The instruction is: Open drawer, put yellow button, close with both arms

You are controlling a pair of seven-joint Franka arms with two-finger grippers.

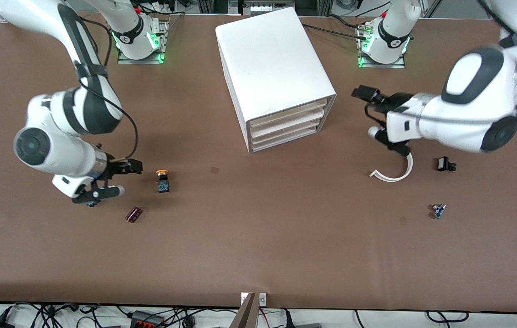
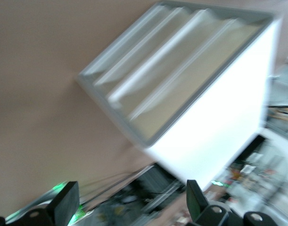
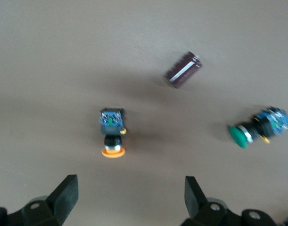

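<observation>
Looking at the table [image 1: 258, 255], we see the white cabinet [image 1: 272, 59] standing at mid-table near the arms' bases, its stacked drawers all pushed in. The drawer [image 1: 285, 140] we care about is the bottommost one, shut, its front lip facing the front camera and angled a bit toward the left arm's end.

We have the yellow button [image 1: 163, 180] lying on the brown surface toward the right arm's end, nearer the front camera than the cabinet and well apart from it. It's tipped on its side: yellow-orange cap, black body, blue base, clear in the right wrist view [image 3: 112, 132].

Right gripper [image 1: 99, 187] hangs well above the table just beside the yellow button, on the side toward the right arm's end. Fingers spread wide, nothing between them. Its wrist view also catches a dark red cylinder [image 3: 183, 69], which sits nearer the front camera than the button [image 1: 134, 214], and a green-capped switch [image 3: 258, 128] lying on its side.

Left gripper [image 1: 388, 136] is up in the air over the table near the cabinet's side toward the left arm's end. Fingers apart in the left wrist view [image 2: 63, 205], empty, with the drawer fronts [image 2: 172, 70] in its sights.

Toward the left arm's end we also see a curved white strip [image 1: 395, 175], a small black part [image 1: 444, 164] and a small blue part [image 1: 438, 211].
</observation>
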